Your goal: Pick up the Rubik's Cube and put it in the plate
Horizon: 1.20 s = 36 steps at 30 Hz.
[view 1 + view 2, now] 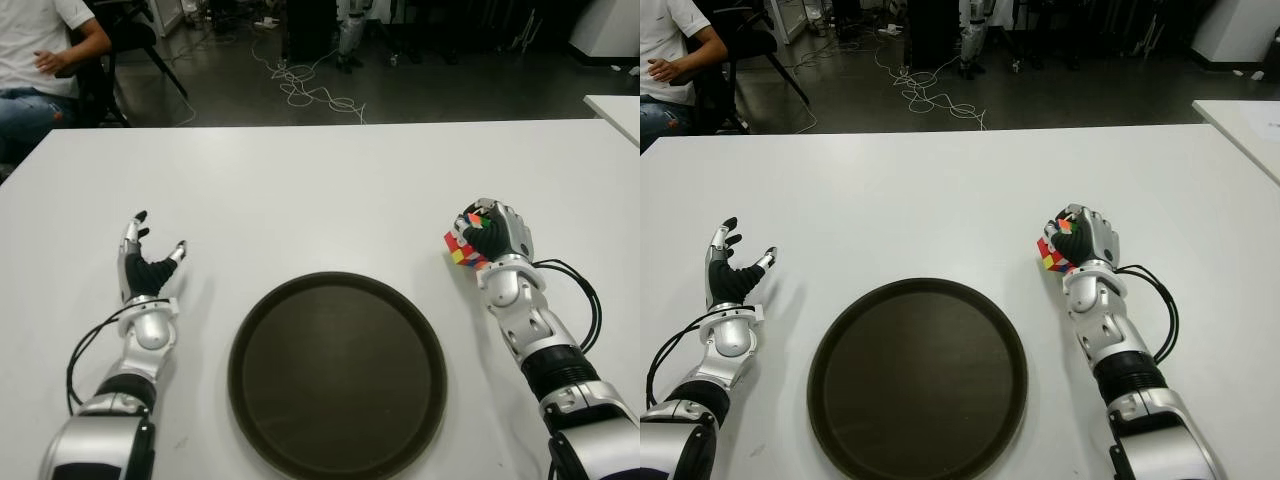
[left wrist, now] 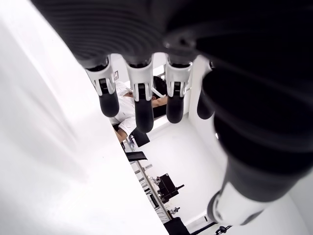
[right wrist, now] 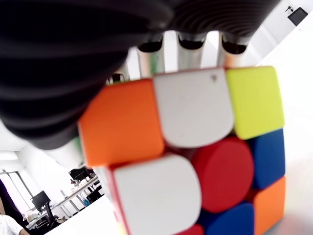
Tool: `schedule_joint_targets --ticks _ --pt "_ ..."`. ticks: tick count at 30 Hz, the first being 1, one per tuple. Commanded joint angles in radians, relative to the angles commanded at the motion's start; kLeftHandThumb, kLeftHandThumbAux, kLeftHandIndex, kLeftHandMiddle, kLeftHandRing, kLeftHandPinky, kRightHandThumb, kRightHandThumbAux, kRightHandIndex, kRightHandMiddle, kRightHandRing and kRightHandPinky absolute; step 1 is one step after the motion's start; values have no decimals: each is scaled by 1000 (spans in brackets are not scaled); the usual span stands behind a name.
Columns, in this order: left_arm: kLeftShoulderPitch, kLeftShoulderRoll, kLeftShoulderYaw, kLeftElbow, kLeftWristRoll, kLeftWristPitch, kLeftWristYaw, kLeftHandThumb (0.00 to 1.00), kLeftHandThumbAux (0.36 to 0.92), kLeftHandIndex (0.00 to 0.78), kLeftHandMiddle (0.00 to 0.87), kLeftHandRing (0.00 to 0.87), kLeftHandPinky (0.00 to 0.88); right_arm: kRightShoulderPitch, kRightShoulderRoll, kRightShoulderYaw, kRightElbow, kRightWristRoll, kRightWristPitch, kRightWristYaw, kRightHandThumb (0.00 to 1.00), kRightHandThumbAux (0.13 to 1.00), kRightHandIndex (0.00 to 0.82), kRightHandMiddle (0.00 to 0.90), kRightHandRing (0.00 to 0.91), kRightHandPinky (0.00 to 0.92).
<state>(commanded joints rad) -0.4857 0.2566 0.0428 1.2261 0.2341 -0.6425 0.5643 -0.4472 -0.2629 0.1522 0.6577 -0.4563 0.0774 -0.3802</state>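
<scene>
Right hand: your silver-and-black robot right hand (image 1: 495,235) shows at the right of the table, its fingers curled around the multicoloured plastic Rubik's Cube (image 1: 464,245); the right wrist view fills with the cube's orange, white, yellow and red tiles pressed under the fingers.
Cube position: gripped in that hand, right of the plate and just beyond its far-right rim; whether it has cleared the tabletop, you cannot tell.
Left hand: your left hand (image 1: 145,262) shows left of the plate with fingers spread and nothing in them; the left wrist view confirms only bare fingertips (image 2: 143,110).
Plate: the round dark brown plate (image 1: 265,350) with a raised rim lies near you, between the two arms, and holds nothing.
Step in hand: you look to have the grasp, with the carry leftward still to make.
Risk, slip: the cube's smooth faces could twist out of your fingers if the hold is only on its upper part.
Risk, rim: if you travel low, the cube may catch the plate's raised edge and shove the plate.
Risk, release: let go too high and the cube may bounce or roll off.
Surroundings: white table (image 1: 330,180), otherwise bare; a seated person in a white shirt (image 1: 35,40) at far left; loose cables (image 1: 310,90) on the floor beyond.
Obstruction: nothing lies between cube and plate.
</scene>
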Motion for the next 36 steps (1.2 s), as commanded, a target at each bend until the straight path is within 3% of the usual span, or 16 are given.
schedule_joint_targets --ticks 26,36 --pt "-1 -4 6 -1 -8 -2 -7 0 818 130 139 140 124 3 -1 -8 -8 2 -1 4 701 723 436 779 787 783" --pt "-4 -7 8 4 -6 5 -6 0 808 116 122 126 109 -2 9 -40 -19 56 -36 32 701 721 438 805 810 807"
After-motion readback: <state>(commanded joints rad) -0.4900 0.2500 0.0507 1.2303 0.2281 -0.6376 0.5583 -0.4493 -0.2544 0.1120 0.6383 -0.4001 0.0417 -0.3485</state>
